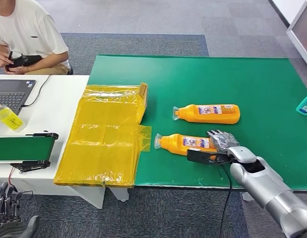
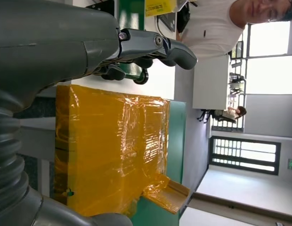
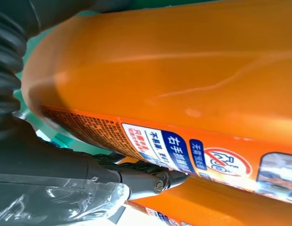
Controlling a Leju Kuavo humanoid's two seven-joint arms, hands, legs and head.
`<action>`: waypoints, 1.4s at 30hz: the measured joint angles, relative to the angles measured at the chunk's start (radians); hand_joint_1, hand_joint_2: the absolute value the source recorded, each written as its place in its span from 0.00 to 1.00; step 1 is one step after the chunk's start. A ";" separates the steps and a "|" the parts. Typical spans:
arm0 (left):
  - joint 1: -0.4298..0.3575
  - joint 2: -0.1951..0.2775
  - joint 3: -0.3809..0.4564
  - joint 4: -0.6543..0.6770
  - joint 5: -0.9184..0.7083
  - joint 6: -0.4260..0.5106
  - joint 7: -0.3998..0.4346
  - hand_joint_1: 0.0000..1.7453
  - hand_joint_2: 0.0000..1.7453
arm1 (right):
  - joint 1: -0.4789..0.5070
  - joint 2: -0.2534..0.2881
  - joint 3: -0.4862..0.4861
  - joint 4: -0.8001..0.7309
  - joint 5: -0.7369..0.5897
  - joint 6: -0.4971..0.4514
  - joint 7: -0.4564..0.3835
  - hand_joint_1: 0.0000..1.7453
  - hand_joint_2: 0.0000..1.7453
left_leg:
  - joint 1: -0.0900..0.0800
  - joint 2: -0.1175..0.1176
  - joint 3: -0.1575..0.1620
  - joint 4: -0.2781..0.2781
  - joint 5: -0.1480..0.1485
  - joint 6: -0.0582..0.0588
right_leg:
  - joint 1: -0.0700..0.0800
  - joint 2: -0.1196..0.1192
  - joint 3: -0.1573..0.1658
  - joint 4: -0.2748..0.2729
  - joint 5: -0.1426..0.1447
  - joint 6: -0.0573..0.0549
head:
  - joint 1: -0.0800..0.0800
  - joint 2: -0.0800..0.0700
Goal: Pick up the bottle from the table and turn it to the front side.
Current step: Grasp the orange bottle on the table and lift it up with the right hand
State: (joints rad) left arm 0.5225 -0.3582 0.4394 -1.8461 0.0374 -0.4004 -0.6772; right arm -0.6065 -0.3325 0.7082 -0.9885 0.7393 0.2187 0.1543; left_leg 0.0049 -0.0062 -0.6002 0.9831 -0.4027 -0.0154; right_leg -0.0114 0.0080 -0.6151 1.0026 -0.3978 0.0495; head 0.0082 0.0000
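The right hand point(image 1: 219, 141) is down at the base end of the near bottle point(image 1: 181, 143), which lies on its side on the green bench point(image 1: 256, 89), cap toward the yellow wrapped box point(image 1: 103, 134). Its fingers point(image 3: 151, 176) are open alongside the orange body in the right wrist view, reaching past the label edge, so it is not yet a grip, and the bottle sits on the mat, not yet lifted. A second bottle point(image 1: 208, 113) lies just behind.

Smooth glossy plastic, likely slippery; stiff enough, though it may give under a hard squeeze. Probably moderate weight if full. Holding the wide body near the base suits rolling it label-up.

The left hand point(image 1: 8, 210) hangs low, fingers loosely apart, holding nothing.
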 joint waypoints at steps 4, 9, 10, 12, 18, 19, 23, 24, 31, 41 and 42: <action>-0.001 0.000 0.000 0.004 0.000 -0.001 0.001 0.00 1.00 | -0.006 0.008 -0.001 0.015 0.001 -0.001 -0.002 0.00 1.00 | 0.000 0.000 0.000 0.000 0.000 0.000 | 0.000 0.000 0.000 0.000 0.000 0.000 | 0.000 0.000; -0.005 0.000 0.002 0.011 -0.005 -0.008 0.003 0.00 1.00 | -0.015 0.023 -0.008 0.043 0.016 -0.012 -0.017 0.00 1.00 | 0.000 0.000 0.001 0.000 0.000 0.000 | 0.000 0.000 0.000 0.000 0.000 0.000 | 0.000 0.000; -0.006 0.000 0.002 0.012 -0.007 -0.009 0.004 0.00 1.00 | -0.016 0.027 -0.011 0.051 0.023 -0.016 -0.023 0.22 1.00 | 0.000 0.000 0.001 0.000 0.001 0.000 | 0.000 0.000 0.000 0.000 0.000 0.000 | 0.000 0.000; -0.006 0.000 0.002 0.014 -0.010 -0.010 0.004 0.00 1.00 | -0.018 0.034 -0.019 0.064 0.036 -0.019 -0.035 0.72 1.00 | 0.000 0.000 0.001 0.000 0.001 0.000 | 0.000 0.000 0.000 0.000 0.001 0.000 | 0.000 0.000; -0.008 0.000 0.009 0.020 -0.010 -0.010 0.003 0.00 1.00 | -0.025 0.042 -0.023 0.084 0.068 -0.003 -0.083 1.00 1.00 | 0.000 0.000 0.000 0.000 0.001 0.000 | 0.000 0.000 0.000 0.000 0.001 0.000 | 0.000 0.000; -0.008 0.000 0.011 0.022 -0.010 -0.010 0.003 0.00 1.00 | -0.026 0.042 -0.023 0.084 0.068 -0.002 -0.091 1.00 1.00 | 0.000 0.000 0.000 0.000 0.001 0.000 | 0.000 0.000 0.000 0.000 0.001 0.000 | 0.000 0.000; -0.010 0.000 0.013 0.025 -0.010 -0.013 0.000 0.00 1.00 | -0.028 0.042 -0.024 0.084 0.066 -0.002 -0.111 1.00 1.00 | 0.000 0.000 0.000 0.000 0.001 0.000 | 0.000 0.000 0.000 0.000 0.001 0.000 | 0.000 0.000; -0.010 0.000 0.014 0.026 -0.011 -0.015 -0.001 0.00 1.00 | -0.028 0.042 -0.024 0.084 0.062 -0.004 -0.116 1.00 1.00 | 0.000 0.000 0.000 0.000 0.001 0.000 | 0.000 0.000 0.000 0.000 0.001 0.000 | 0.000 0.000; -0.011 0.000 0.017 0.028 -0.010 -0.027 -0.013 0.00 1.00 | 0.011 0.042 -0.052 0.056 0.009 -0.060 -0.163 1.00 1.00 | 0.000 0.000 0.000 0.000 0.001 0.000 | 0.000 0.000 0.000 0.000 0.001 0.000 | 0.000 0.000; -0.063 0.001 -0.033 0.027 -0.154 -0.143 -0.014 0.00 1.00 | 0.305 0.129 -0.224 -0.271 -0.299 -0.159 -0.609 1.00 1.00 | 0.001 -0.001 0.000 0.000 -0.001 -0.001 | 0.001 -0.001 -0.001 0.000 -0.003 -0.002 | 0.000 0.000; -0.074 0.004 -0.051 0.027 -0.176 -0.133 -0.010 0.00 1.00 | 0.327 0.149 -0.230 -0.301 -0.298 -0.168 -0.632 1.00 1.00 | 0.001 -0.001 0.000 0.000 -0.001 -0.001 | 0.001 -0.001 -0.001 0.000 -0.003 -0.002 | 0.000 0.000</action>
State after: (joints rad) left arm 0.4486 -0.3546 0.3879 -1.8192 -0.1382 -0.5336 -0.6875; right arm -0.2799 -0.1832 0.4786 -1.2891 0.4412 0.0502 -0.4776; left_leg 0.0060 -0.0075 -0.6002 0.9830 -0.4039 -0.0169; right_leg -0.0099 0.0068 -0.6159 1.0026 -0.4006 0.0472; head 0.0081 0.0000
